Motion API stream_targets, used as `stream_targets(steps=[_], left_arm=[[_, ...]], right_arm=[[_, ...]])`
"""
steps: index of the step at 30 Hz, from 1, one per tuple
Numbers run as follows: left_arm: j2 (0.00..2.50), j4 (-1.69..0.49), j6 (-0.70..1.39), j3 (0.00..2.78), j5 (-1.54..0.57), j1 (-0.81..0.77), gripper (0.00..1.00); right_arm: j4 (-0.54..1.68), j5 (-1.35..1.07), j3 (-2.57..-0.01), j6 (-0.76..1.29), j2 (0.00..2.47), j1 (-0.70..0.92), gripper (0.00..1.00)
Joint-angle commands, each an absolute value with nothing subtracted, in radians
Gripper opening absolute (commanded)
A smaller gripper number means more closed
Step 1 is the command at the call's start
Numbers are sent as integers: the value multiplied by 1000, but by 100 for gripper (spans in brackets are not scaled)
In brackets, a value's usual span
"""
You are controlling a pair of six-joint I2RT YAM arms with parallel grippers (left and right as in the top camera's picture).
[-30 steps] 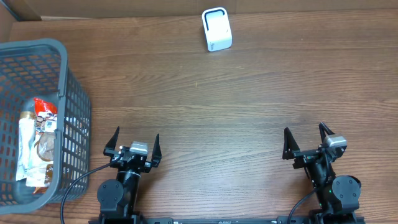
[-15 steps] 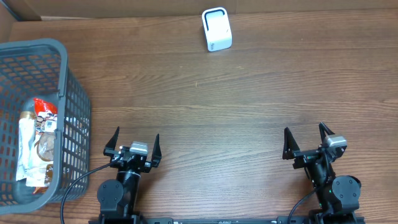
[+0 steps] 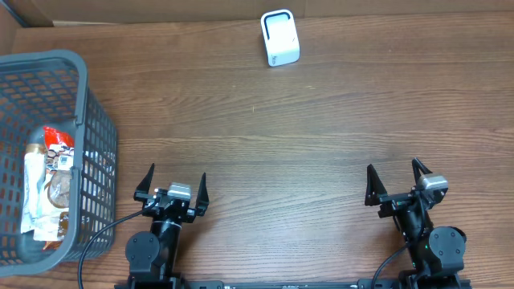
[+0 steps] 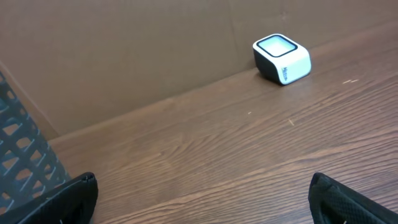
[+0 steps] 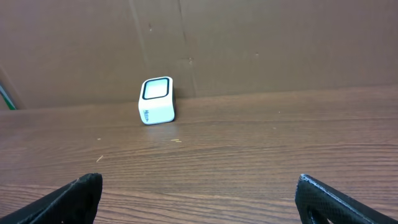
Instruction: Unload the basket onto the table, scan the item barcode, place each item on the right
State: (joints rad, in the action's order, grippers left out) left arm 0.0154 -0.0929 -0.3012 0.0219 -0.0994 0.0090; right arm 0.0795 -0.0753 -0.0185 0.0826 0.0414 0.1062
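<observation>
Overhead: we see wood-grain counter (image 3: pixel 305 136), grey plastic mesh basket (image 3: pixel 48 56) at left w/ wrapped snack item (image 3: pixel 46 181) inside, white cube scanner (image 3: pixel 280 38) at far edge. Spread wide, empty: left gripper (image 3: pixel 171 186) & right gripper (image 3: pixel 396 181). Left wrist: scanner's side print unreadable. Right wrist: scanner before cardboard wall (image 5: pixel 249 43).

The basket (image 3: pixel 100 152) is latticed grey, the scanner (image 3: pixel 280 38) white with black trim, the table (image 3: pixel 305 136) wood-grained brown.
</observation>
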Motion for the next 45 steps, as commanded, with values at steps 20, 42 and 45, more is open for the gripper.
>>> stream_targets(steps=[20, 42, 45], left_arm=[[6, -97, -133, 58, -140, 13, 100], [355, -196, -14, 439, -370, 13, 100], [492, -257, -14, 576, -421, 13, 100]], right_arm=[[76, -84, -9, 89, 43, 114, 100], [273, -159, -290, 107, 72, 114, 100], [331, -160, -376, 108, 104, 114, 100]])
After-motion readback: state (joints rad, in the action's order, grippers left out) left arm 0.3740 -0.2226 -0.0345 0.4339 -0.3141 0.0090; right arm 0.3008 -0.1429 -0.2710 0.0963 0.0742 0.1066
